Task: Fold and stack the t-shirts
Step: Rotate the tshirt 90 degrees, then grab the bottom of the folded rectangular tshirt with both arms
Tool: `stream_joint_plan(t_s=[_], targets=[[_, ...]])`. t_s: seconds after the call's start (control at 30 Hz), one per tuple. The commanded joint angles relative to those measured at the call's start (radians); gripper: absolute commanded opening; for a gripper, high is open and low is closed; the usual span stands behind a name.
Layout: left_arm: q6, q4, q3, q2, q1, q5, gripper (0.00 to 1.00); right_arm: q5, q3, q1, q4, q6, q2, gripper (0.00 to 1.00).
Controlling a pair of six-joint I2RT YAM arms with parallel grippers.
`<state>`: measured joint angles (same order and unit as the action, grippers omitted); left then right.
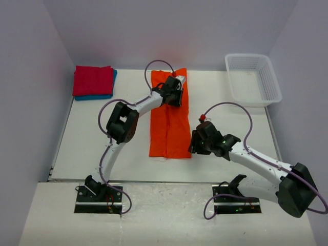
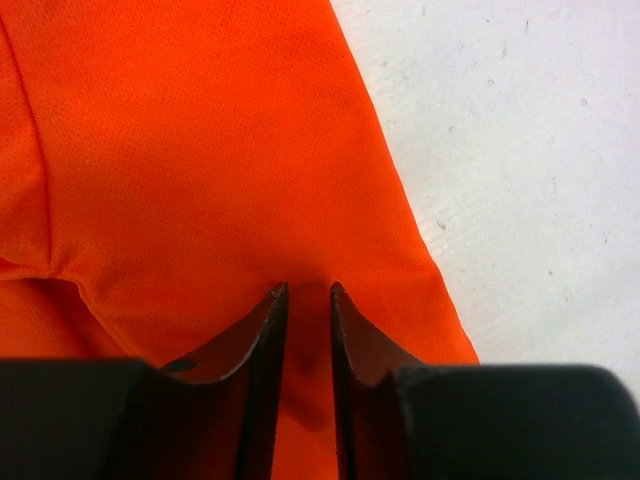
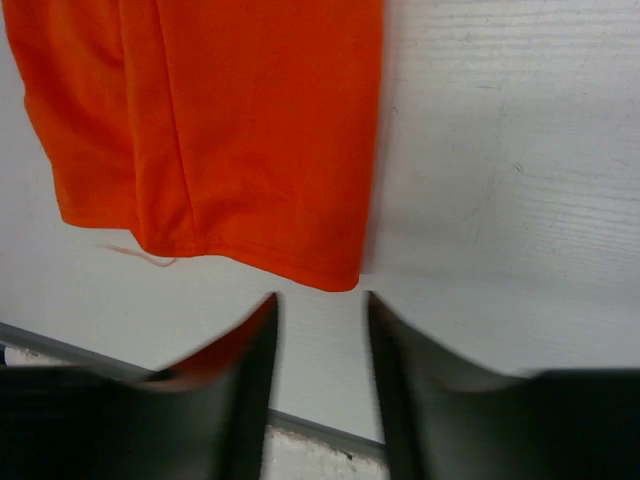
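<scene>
The orange t-shirt (image 1: 170, 120) lies on the white table as a long narrow strip running front to back. My left gripper (image 1: 174, 92) is over its far end; in the left wrist view the jaws (image 2: 309, 290) stand a little apart above the orange cloth (image 2: 200, 150), which shows flat between them. My right gripper (image 1: 193, 146) is beside the strip's near right corner. In the right wrist view it (image 3: 320, 298) is open over bare table, with the hem corner (image 3: 340, 280) just beyond its tips. At the back left a folded red t-shirt (image 1: 93, 80) lies on a blue one (image 1: 95, 97).
A white mesh basket (image 1: 274, 82) stands at the back right corner. The table's front edge (image 1: 154, 180) runs just behind the arm bases. Pale walls close in the table on the left, back and right.
</scene>
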<state>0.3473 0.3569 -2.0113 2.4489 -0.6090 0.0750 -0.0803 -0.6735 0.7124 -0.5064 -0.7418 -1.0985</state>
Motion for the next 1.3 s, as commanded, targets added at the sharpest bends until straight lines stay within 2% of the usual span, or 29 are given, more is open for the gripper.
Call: stream_joint_plan(t_s=[0.0,0.07,0.2,0.37,0.47,0.63,0.77,0.97,1.17,1.23,1.27], targets=[[-0.037,0.021,0.011,-0.116,0.005,0.002,0.30,0.008,0.037,0.001,0.094,-0.036,-0.024,0.53],[-0.045,0.031,-0.007,-0.125,0.006,0.005,0.34,-0.003,0.051,-0.001,0.106,-0.042,-0.029,0.60],[-0.050,0.045,-0.029,-0.143,0.008,0.019,0.36,0.014,0.071,-0.002,0.129,-0.048,-0.057,0.60],[-0.047,0.054,-0.020,-0.171,0.008,-0.001,0.36,0.040,0.104,-0.002,0.190,-0.065,-0.078,0.53],[-0.041,0.045,0.051,-0.226,0.008,-0.035,0.36,0.043,0.120,-0.001,0.213,-0.070,-0.107,0.47],[-0.024,0.011,0.258,-0.388,0.008,-0.130,0.36,0.054,0.138,-0.004,0.270,-0.074,-0.167,0.44],[-0.016,-0.021,0.397,-0.531,0.008,-0.150,0.36,0.059,0.118,-0.004,0.290,-0.067,-0.213,0.43],[0.033,-0.030,0.593,-0.659,0.008,-0.207,0.36,0.068,0.101,-0.005,0.312,-0.059,-0.254,0.42],[0.119,-0.051,0.817,-0.708,0.008,-0.213,0.36,0.074,0.114,-0.005,0.331,-0.062,-0.254,0.34],[0.151,-0.068,0.882,-0.722,0.008,-0.211,0.36,0.071,0.112,-0.005,0.335,-0.060,-0.262,0.25],[0.159,-0.081,0.916,-0.740,0.008,-0.207,0.36,0.074,0.109,-0.005,0.336,-0.060,-0.268,0.24]])
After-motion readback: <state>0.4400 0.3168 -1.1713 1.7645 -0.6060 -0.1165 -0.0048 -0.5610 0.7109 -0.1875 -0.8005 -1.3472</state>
